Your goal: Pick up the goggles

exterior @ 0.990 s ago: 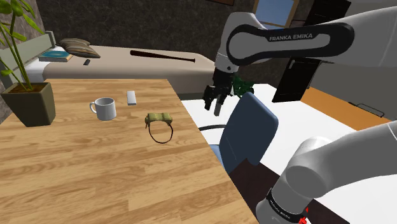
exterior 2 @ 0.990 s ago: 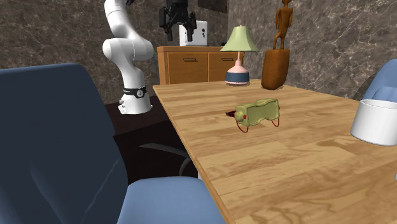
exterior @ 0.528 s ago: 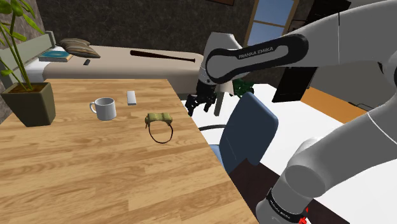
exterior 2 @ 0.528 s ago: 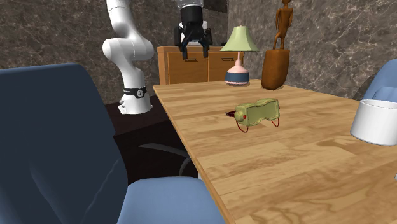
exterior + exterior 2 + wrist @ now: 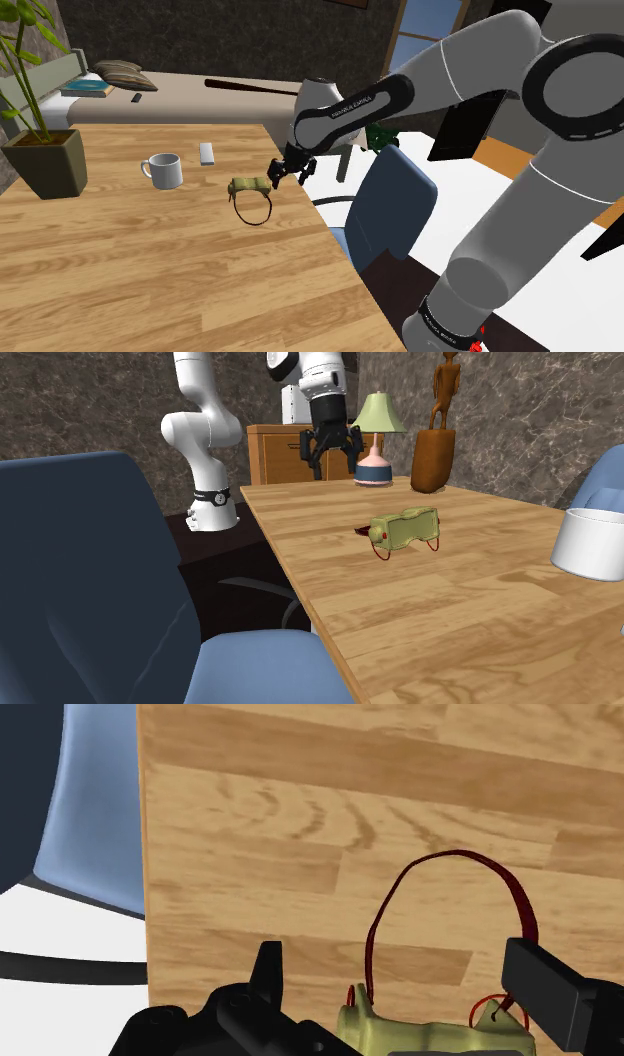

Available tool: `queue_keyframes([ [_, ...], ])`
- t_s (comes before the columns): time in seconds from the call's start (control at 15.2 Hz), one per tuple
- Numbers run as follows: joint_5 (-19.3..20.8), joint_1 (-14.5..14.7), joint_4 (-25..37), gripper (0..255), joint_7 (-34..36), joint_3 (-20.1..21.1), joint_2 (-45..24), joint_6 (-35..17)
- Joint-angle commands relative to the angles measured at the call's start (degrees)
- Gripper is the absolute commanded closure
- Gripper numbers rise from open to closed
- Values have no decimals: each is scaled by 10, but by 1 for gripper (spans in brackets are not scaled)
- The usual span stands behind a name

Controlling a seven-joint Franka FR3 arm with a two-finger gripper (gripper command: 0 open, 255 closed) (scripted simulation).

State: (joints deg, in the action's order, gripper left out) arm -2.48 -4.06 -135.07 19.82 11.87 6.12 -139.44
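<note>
- Spot the goggles (image 5: 250, 186) flat on the wooden tabletop (image 5: 150, 270), close to the edge beside the blue chair (image 5: 392, 205) and well apart from the white mug (image 5: 163, 170) further in.
- Judge them light – an olive-green moulded body, probably stiff enough to take a squeeze, with a thin dark-red strap (image 5: 452, 862) looping loosely away from it towards the tabletop's middle.
- Expect the strap to be limp: likely to dangle or slip through if pinched by itself, so better left alone.
- Take hold across the body's narrow width, near its middle, where the two sides look roughly parallel; avoid the rounded ends, which may squirt out.
- Note the gripper (image 5: 288, 177) released, fingers (image 5: 268, 972) spread wide and empty, pointing down at the tabletop.
- Read the arm as stretched out from the stand, forearm sloping down, hand hovering above the tabletop's chair-side edge and not touching the goggles.
- From the wrist view, see the green body (image 5: 430, 1034) lengthwise between the two fingers, strap running ahead – not yet aligned for a straight descent, going by these views.
- Mind the nearby edge: a nudge could push so light a thing off.
</note>
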Motion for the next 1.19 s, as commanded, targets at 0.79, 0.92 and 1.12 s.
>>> queue_keyframes([
  [0.79, 92, 10, 103, 0, 142, -17, -219, -147],
  [0.92, 97, 12, 101, 0, 146, -20, -231, -160],
  [1.12, 99, 13, 99, 255, 148, -20, -233, -164],
])
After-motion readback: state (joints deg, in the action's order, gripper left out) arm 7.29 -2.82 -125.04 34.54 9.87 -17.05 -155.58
